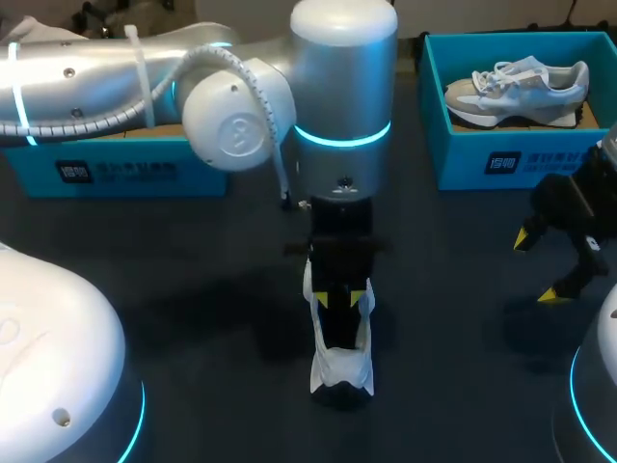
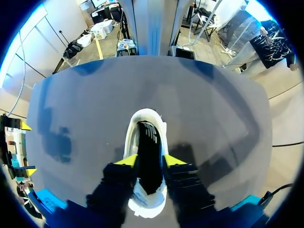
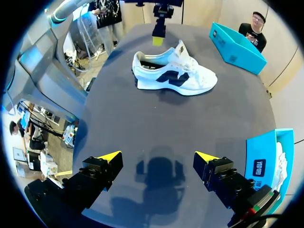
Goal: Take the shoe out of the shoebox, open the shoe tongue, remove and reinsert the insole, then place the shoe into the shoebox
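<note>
The white shoe [image 1: 339, 362] [image 2: 148, 114] [image 3: 175, 78] stands upright on the table [image 1: 193, 318], about midway between its left and right edges and somewhat toward the near edge. Its heel points to the near edge and its toe to the far one.

The left gripper [image 1: 343, 299] [image 2: 149, 161] [image 3: 158, 40] hangs over the shoe's mouth, on an arm that reaches in to the middle. Its fingers are spread about as wide as the mouth, one yellow tip over each side of the collar. From the right wrist view the tip looks just clear of the collar, so the gripper is open and holds nothing.

The right gripper [image 1: 536, 266] [image 3: 158, 156] hovers over bare table near the right edge, well apart from the shoe. Its jaws are wide and it is empty.

At the far right corner is the right box [image 1: 463, 154] [image 3: 259, 166], blue and lidless. A grey shoe [image 1: 521, 85] lies in it on its sole.

At the far left corner is the left box [image 1: 125, 174] [image 3: 237, 45], also blue and partly hidden behind the left arm. Its inside cannot be seen.
</note>
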Robot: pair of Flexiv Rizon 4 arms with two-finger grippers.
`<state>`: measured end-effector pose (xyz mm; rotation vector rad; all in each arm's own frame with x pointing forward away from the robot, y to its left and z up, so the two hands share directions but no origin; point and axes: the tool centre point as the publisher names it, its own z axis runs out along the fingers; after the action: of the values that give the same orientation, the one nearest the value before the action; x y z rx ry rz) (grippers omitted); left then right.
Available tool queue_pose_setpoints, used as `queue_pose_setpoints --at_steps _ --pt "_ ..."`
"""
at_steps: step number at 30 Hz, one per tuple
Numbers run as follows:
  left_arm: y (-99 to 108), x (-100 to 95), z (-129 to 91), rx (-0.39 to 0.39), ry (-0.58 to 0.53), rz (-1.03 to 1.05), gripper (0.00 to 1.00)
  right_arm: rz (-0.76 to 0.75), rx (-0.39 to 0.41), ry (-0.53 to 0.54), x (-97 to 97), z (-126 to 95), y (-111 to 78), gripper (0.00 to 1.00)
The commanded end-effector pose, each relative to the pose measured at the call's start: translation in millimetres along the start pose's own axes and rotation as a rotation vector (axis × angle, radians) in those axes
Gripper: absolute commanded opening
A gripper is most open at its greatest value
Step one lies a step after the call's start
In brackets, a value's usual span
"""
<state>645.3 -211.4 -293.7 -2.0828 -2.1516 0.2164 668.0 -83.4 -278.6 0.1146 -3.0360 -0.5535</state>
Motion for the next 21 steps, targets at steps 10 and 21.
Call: queue_pose_setpoints --at_steps 10,21 --pt "-4 -20.1 44 0.08 0.028 0.019 0.0 0.0 0.003 0.0 -0.3 1 0.4 1.0" --pt "-17 -21.5 67 0.102 0.069 0.022 0.0 0.0 0.003 0.0 -0.3 1 0.4 1.0"
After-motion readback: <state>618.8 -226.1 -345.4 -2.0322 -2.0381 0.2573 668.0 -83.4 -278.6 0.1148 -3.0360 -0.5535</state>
